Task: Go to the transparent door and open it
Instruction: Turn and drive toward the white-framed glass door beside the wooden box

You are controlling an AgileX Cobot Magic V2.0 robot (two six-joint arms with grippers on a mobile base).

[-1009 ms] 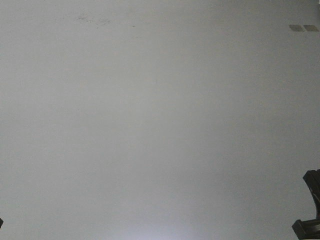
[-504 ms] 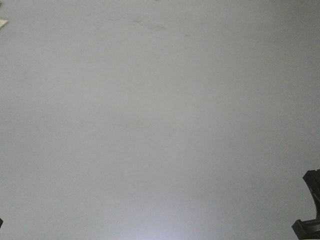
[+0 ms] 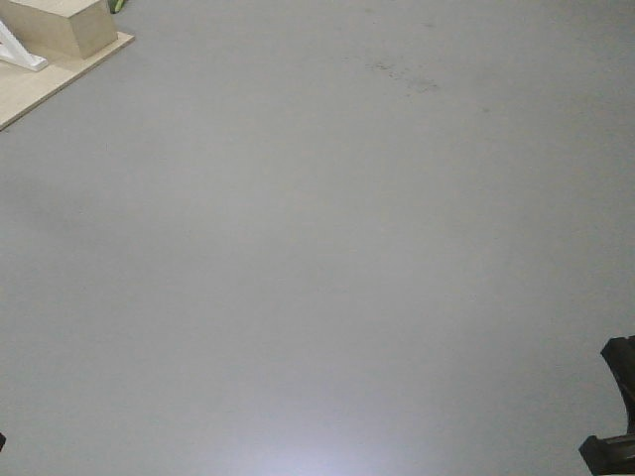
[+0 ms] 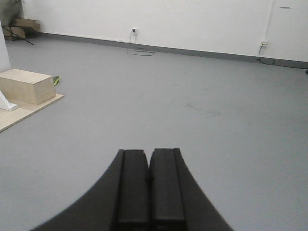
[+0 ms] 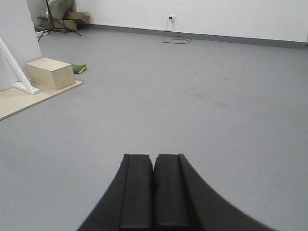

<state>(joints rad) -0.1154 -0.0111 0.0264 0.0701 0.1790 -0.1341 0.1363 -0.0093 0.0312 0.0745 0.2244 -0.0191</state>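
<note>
The transparent door is out of view in every frame. My left gripper [image 4: 149, 152] is shut with nothing between its black fingers, which point out over bare grey floor [image 4: 192, 96]. My right gripper [image 5: 154, 156] is likewise shut and holds nothing, above the same floor [image 5: 192, 96]. In the front view only a black piece of the right arm [image 3: 617, 416] shows at the bottom right corner, over the grey floor [image 3: 317, 258].
A low wooden platform [image 3: 40, 74] with a plywood box [image 5: 49, 73] and a white slanted brace [image 5: 17, 72] lies at the left. A green object [image 5: 79, 69] rests beside the box. Far off stands a white wall [image 4: 192, 19] with sockets and cables; a tripod [image 5: 53, 19] is at the back left.
The front view has swung: the scuff mark on the floor has slid right and down, and the wooden platform has come into view at the upper left. Both grippers stay shut.
</note>
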